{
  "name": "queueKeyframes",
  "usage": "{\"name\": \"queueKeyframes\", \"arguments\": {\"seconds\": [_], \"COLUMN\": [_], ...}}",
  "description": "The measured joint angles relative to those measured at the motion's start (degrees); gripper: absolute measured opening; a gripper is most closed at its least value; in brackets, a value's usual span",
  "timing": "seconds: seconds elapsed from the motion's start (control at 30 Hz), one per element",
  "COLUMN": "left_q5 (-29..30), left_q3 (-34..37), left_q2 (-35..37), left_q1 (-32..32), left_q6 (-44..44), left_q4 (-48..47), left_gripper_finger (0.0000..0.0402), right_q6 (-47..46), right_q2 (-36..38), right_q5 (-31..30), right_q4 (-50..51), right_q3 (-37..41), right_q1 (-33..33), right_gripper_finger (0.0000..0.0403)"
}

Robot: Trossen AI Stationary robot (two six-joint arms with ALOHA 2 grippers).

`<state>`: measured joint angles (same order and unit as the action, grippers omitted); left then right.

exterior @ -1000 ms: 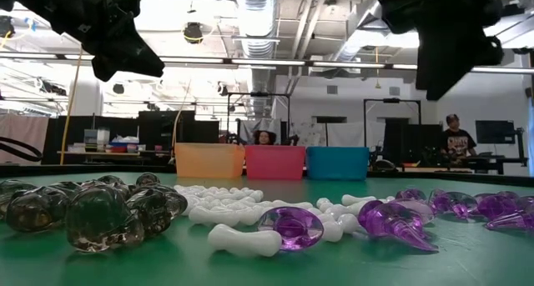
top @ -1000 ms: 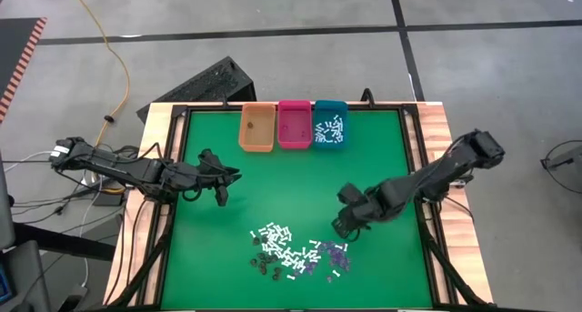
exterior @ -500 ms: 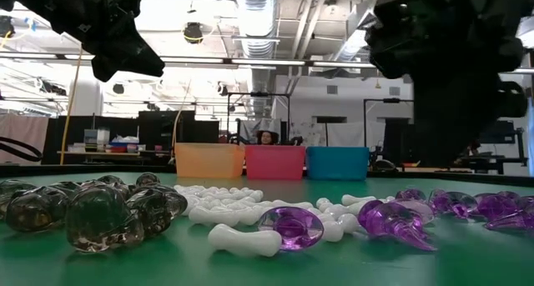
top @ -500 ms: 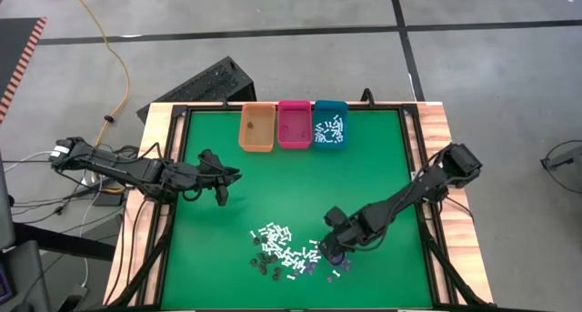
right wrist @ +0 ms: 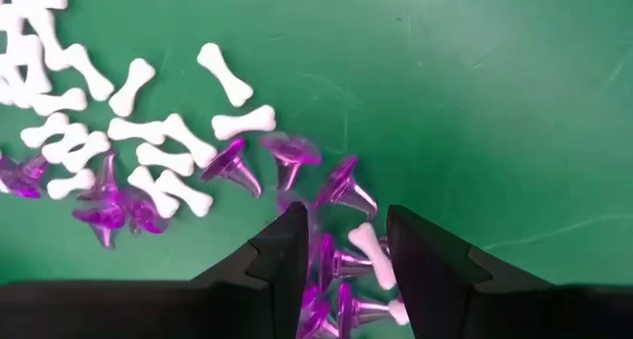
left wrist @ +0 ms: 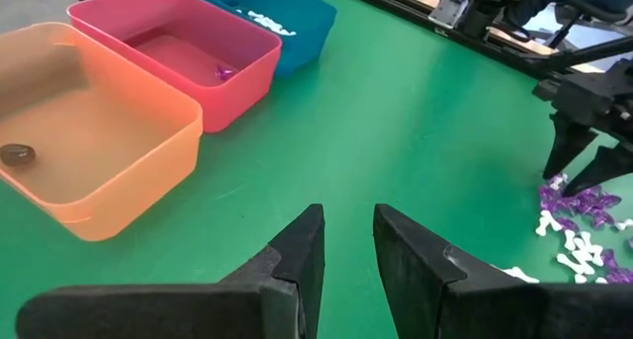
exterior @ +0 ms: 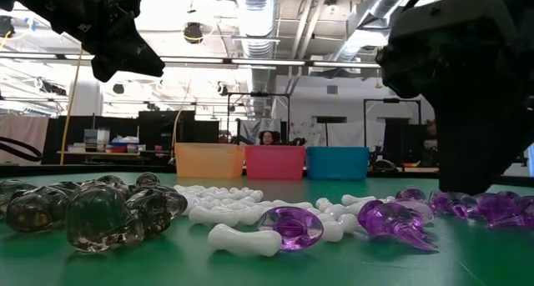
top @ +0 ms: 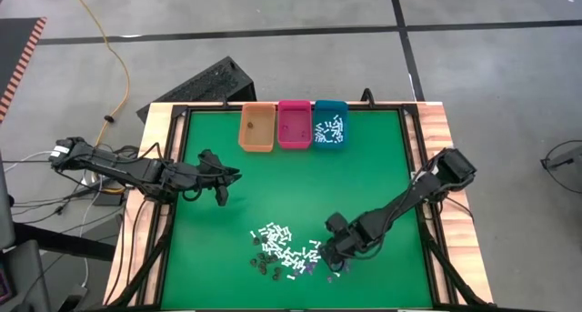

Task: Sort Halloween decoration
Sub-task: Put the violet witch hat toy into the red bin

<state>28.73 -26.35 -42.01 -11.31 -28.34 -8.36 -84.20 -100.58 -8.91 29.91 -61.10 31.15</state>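
Both claws parted, right claw [right wrist: 343,255] low

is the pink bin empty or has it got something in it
Not empty: the pink rectangular plastic bin holds one small purple piece on its floor.

Lab/workshop: exposed ceiling ducts [exterior: 250,7], workbenches [exterior: 100,153], concrete floor [top: 300,39].

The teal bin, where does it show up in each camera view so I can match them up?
High view: teal bin, rightmost of three bins at the table's far edge.
Low view, right end of the bin row, far across the table.
Left wrist view, behind the pink bin.
Right wrist view: not in it.
Shared landmark: the pink bin, always touching its side.
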Motion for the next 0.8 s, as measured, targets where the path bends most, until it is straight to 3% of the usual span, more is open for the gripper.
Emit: {"name": "queueKeyframes", "arguments": {"seconds": [0.47,0.8], "left_q5": [0.09,0.11], "left_q3": [0.00,0.00], "left_q2": [-0.01,-0.01], "left_q1": [0.00,-0.01], "left_q6": [0.00,-0.39], "left_q4": [-0.30,-1.73], "left_gripper_finger": [0.0081,0.0081], "right_q6": [-0.21,0.08], "right_q2": [0.00,-0.01], "right_q5": [-0.22,0.00], "right_q4": [0.96,0.89], "right_q3": [0.00,0.00], "right_q1": [-1.42,-1.40], "right_gripper_finger": [0.0151,0.0070]}}
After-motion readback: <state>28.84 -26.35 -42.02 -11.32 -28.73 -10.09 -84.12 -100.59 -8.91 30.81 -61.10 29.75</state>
